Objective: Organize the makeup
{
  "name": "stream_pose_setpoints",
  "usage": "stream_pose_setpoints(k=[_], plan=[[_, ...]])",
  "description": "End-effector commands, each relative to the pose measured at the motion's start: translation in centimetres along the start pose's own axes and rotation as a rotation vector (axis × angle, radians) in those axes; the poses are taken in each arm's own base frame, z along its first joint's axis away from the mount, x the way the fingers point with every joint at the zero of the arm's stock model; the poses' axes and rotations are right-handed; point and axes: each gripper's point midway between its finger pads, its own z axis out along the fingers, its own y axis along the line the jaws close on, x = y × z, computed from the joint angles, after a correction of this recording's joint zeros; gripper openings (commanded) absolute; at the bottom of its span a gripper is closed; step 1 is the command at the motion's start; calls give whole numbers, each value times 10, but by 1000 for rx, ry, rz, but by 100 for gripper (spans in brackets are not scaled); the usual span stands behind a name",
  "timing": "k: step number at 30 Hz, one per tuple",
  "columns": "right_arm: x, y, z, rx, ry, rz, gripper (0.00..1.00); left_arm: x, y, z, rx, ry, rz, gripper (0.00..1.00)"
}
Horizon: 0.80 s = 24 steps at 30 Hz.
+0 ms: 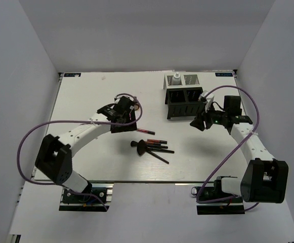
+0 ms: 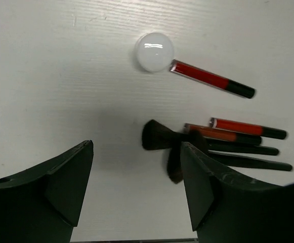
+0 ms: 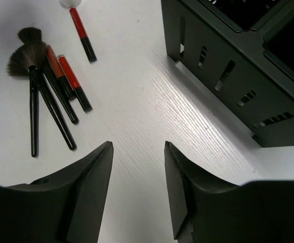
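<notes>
Three black brushes (image 1: 141,147) and two red/black pencils (image 1: 157,142) lie in a bundle at the table's middle; they also show in the left wrist view (image 2: 159,135) and the right wrist view (image 3: 23,61). A third red/black pencil (image 2: 212,81) lies apart, its tip touching the tiny white jar (image 2: 155,51). The clear white-capped bottle (image 1: 177,79) stands in a compartment of the white box behind the black mesh box (image 1: 184,107). No tan bottles show. My left gripper (image 2: 136,147) is open and empty above bare table, left of the brushes. My right gripper (image 3: 138,145) is open and empty, in front of the box.
The mesh box (image 3: 238,55) stands at the back right, close to the right gripper. The table's white walls rise at the back and both sides. Purple cables loop beside both arms.
</notes>
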Motion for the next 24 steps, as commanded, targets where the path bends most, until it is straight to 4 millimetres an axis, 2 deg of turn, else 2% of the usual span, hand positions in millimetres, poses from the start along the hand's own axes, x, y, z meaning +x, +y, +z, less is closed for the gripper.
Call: stream_pose_setpoints(k=[1, 3, 5, 7, 14, 19, 20, 21, 24], plan=[[-16, 5, 1, -19, -19, -36, 50, -5, 0, 18, -34, -23, -16, 80], [-17, 5, 0, -11, -22, -33, 47, -2, 0, 37, -64, -1, 8, 79], [-15, 5, 0, -5, -23, -28, 36, -6, -4, 47, -62, 2, 15, 78], [-14, 5, -1, 3, -28, -27, 32, -6, -10, 59, -44, 1, 18, 77], [-8, 7, -3, 24, -23, -21, 32, -17, -18, 84, -31, 5, 26, 77], [-8, 6, -4, 29, -23, -21, 32, -35, -16, 94, -41, -14, 27, 73], [-9, 6, -4, 26, -23, -22, 32, -31, -15, 99, -53, 6, 37, 73], [-9, 5, -4, 31, -25, -21, 33, -39, -14, 101, -54, -2, 32, 72], [-10, 5, -3, 29, -23, -20, 32, -37, -15, 104, -60, 14, 50, 70]])
